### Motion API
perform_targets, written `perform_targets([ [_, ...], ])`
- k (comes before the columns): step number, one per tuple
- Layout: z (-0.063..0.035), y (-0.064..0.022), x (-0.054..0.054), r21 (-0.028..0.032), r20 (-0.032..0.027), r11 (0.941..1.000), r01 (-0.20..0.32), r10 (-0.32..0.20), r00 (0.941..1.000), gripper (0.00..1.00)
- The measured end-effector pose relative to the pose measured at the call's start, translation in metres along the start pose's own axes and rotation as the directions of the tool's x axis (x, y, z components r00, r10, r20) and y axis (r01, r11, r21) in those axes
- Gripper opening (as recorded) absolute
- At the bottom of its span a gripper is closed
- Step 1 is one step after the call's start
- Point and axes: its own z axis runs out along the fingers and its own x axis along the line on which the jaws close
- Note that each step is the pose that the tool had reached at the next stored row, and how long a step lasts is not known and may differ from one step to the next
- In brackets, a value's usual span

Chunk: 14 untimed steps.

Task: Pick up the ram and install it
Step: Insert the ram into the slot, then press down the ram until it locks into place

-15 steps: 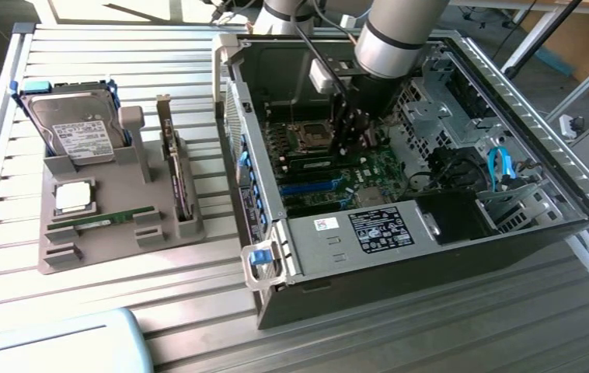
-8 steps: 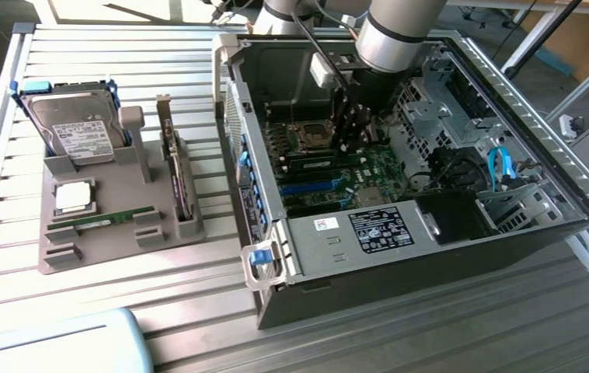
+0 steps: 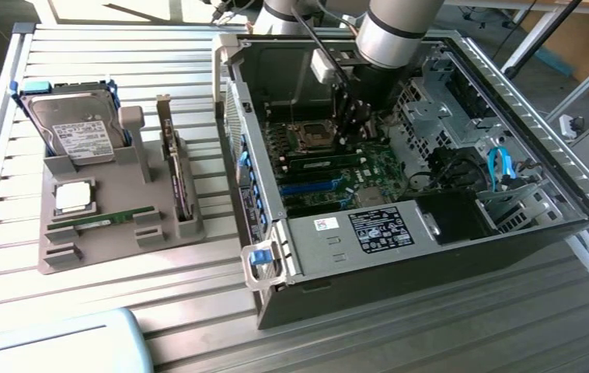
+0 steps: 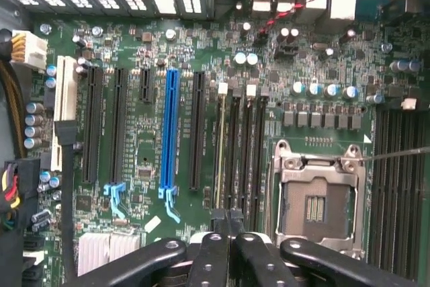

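Wrist view: my claw (image 4: pixel 228 225) is closed, fingertips pressed together with nothing clamped between them, low over the bank of memory slots (image 4: pixel 243 149) on the motherboard (image 4: pixel 141 166). Just beneath the fingertips, a thin stick stands edge-on in the first slot of that bank. I take this to be the ram (image 4: pixel 220 146). It appears to sit in its slot, but I cannot tell whether it is pushed fully home or whether the end latches have caught. On this evidence the pick-up is done and the seating is either finished or in its last stage.

Beside the bank lies the open processor socket (image 4: pixel 321 203), well clear of my fingers. On the other side stand the expansion slots, among them the blue slot (image 4: pixel 169 132). Nothing lies across the memory bank.

In the exterior view, my arm reaches down into the open computer case (image 3: pixel 305 256), whose walls hem in any sideways movement. Blue cables (image 3: pixel 496 167) hang toward the case's far side, apart from my claw. On the bench (image 3: pixel 87 295), beside the case, the grey holder (image 3: pixel 108 249) carries a second green stick (image 3: pixel 102 221), a hard drive (image 3: pixel 82 132) and an upright expansion card (image 3: pixel 176 175), all untouched.
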Motion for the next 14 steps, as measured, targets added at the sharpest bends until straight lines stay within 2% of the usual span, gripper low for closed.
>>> perform_targets([
  [9, 0.0003, -0.0396, 0.002, -0.0009, -0.0001, 1.0, 0.0, 0.0, 1.0, 0.11],
  [14, 0.0002, -0.0413, 0.002, -0.0012, 0.0, 1.0, 0.0, 0.0, 1.0, 0.11],
])
